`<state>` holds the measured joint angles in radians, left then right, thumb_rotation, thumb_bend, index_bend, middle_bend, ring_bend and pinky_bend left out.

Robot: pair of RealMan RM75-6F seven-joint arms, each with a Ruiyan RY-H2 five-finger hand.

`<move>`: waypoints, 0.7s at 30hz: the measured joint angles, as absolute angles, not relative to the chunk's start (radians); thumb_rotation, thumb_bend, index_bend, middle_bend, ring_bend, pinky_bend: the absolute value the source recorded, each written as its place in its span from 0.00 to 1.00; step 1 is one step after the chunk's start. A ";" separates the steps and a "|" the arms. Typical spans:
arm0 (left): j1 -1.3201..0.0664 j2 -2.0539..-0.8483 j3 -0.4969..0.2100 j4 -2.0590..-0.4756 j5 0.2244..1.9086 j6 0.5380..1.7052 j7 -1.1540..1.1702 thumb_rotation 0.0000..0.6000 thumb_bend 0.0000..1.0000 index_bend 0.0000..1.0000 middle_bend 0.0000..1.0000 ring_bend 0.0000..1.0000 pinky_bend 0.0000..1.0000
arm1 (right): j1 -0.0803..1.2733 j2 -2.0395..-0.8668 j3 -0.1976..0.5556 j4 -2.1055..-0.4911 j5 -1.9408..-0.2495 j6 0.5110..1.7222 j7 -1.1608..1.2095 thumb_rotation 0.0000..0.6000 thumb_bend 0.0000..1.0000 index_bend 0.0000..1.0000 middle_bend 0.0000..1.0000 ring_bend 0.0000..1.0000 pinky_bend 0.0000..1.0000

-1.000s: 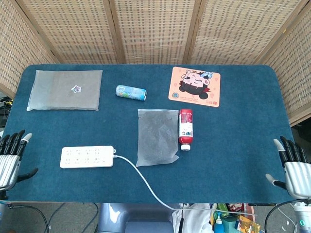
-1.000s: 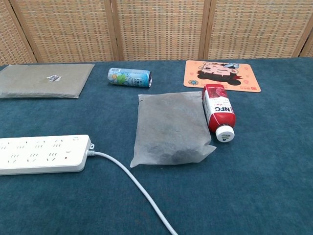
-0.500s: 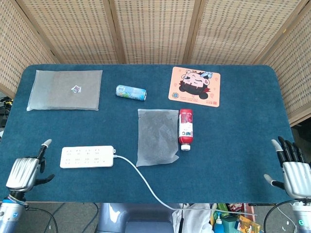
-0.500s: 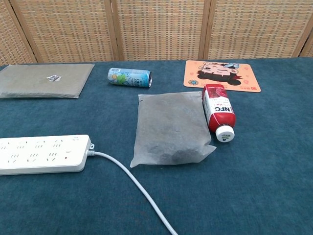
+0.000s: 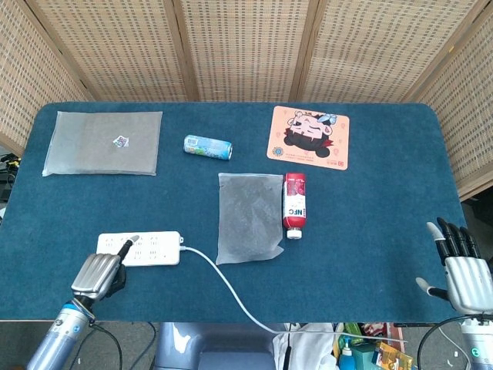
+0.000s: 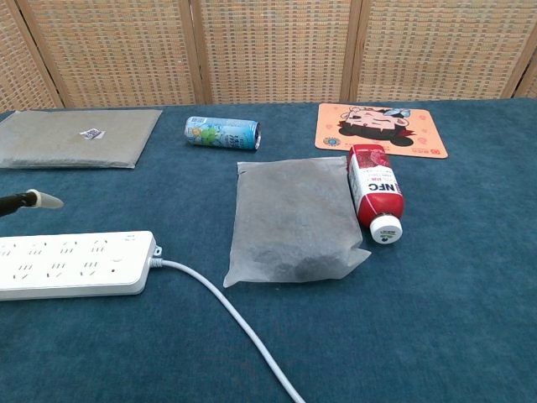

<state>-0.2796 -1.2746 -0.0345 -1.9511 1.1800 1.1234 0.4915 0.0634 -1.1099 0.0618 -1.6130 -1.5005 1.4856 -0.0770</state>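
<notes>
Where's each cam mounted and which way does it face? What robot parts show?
Head view: high above the near edge, looking steeply down on the whole blue table; left hand over the power strip, right hand at the lower right corner.
Chest view: low at the near edge, looking across the table toward the wicker screen; only a fingertip of the left hand shows, at the left edge.
Shared: power strip, grey pouch, red bottle, can, cartoon mat.

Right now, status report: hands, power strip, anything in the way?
Left hand over the power strip, one finger extended, contact unclear. Right hand open at the table edge, holding nothing. Strip's cable trails right, nothing on top.
</notes>
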 measured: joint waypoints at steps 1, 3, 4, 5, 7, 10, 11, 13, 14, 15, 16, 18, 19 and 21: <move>-0.290 -1.285 -0.040 -1.952 1.155 1.115 0.502 1.00 1.00 0.00 1.00 1.00 0.97 | 0.064 -1.109 0.062 -1.613 -1.499 1.483 -0.075 1.00 0.00 0.00 0.00 0.00 0.00; -0.315 -1.307 -0.052 -1.953 1.095 1.098 0.526 1.00 1.00 0.02 1.00 1.00 0.97 | 0.066 -1.109 0.062 -1.612 -1.496 1.479 -0.073 1.00 0.00 0.00 0.00 0.00 0.00; -0.325 -1.316 -0.056 -1.952 1.069 1.090 0.537 1.00 1.00 0.04 1.00 1.00 0.97 | 0.066 -1.108 0.062 -1.612 -1.495 1.478 -0.072 1.00 0.00 0.00 0.00 0.00 0.00; -0.340 -1.329 -0.060 -1.951 1.036 1.081 0.552 1.00 1.00 0.07 1.00 1.00 0.97 | 0.066 -1.108 0.062 -1.612 -1.495 1.477 -0.072 1.00 0.00 0.00 0.00 0.00 0.00; -0.365 -1.357 -0.065 -1.944 0.987 1.073 0.583 1.00 1.00 0.13 1.00 1.00 0.97 | 0.067 -1.108 0.061 -1.611 -1.494 1.474 -0.072 1.00 0.00 0.00 0.00 0.00 0.00; -0.384 -1.394 -0.067 -1.932 0.960 1.081 0.616 1.00 1.00 0.17 1.00 1.00 0.97 | 0.070 -1.109 0.061 -1.609 -1.490 1.466 -0.069 1.00 0.00 0.00 0.00 0.00 0.00; -0.390 -1.406 -0.067 -1.930 0.952 1.088 0.621 1.00 1.00 0.18 1.00 1.00 0.97 | 0.070 -1.109 0.060 -1.609 -1.490 1.465 -0.069 1.00 0.00 0.00 0.00 0.00 0.00; -0.400 -1.423 -0.066 -1.926 0.941 1.104 0.627 1.00 1.00 0.19 1.00 1.00 0.97 | 0.071 -1.108 0.061 -1.609 -1.489 1.464 -0.067 1.00 0.00 0.00 0.00 0.00 0.00; -0.403 -1.427 -0.066 -1.926 0.937 1.111 0.630 1.00 1.00 0.20 1.00 1.00 0.97 | 0.071 -1.107 0.061 -1.609 -1.488 1.464 -0.066 1.00 0.00 0.00 0.00 0.00 0.00; -0.407 -1.431 -0.065 -1.926 0.931 1.116 0.632 1.00 1.00 0.20 1.00 1.00 0.97 | 0.071 -1.107 0.061 -1.608 -1.488 1.463 -0.064 1.00 0.00 0.00 0.00 0.00 0.00; -0.411 -1.434 -0.064 -1.926 0.926 1.121 0.635 1.00 1.00 0.20 1.00 1.00 0.97 | 0.071 -1.106 0.061 -1.608 -1.487 1.463 -0.063 1.00 0.00 0.00 0.00 0.00 0.00; -0.418 -1.440 -0.061 -1.925 0.916 1.131 0.645 1.00 1.00 0.20 1.00 1.00 0.97 | 0.071 -1.106 0.061 -1.608 -1.485 1.462 -0.062 1.00 0.00 0.00 0.00 0.00 0.00; -0.421 -1.443 -0.059 -1.925 0.912 1.134 0.649 1.00 1.00 0.20 1.00 1.00 0.97 | 0.071 -1.105 0.061 -1.608 -1.485 1.462 -0.061 1.00 0.00 0.00 0.00 0.00 0.00; -0.428 -1.448 -0.055 -1.923 0.902 1.138 0.659 1.00 1.00 0.20 1.00 1.00 0.97 | 0.071 -1.105 0.061 -1.608 -1.485 1.461 -0.061 1.00 0.00 0.00 0.00 0.00 0.00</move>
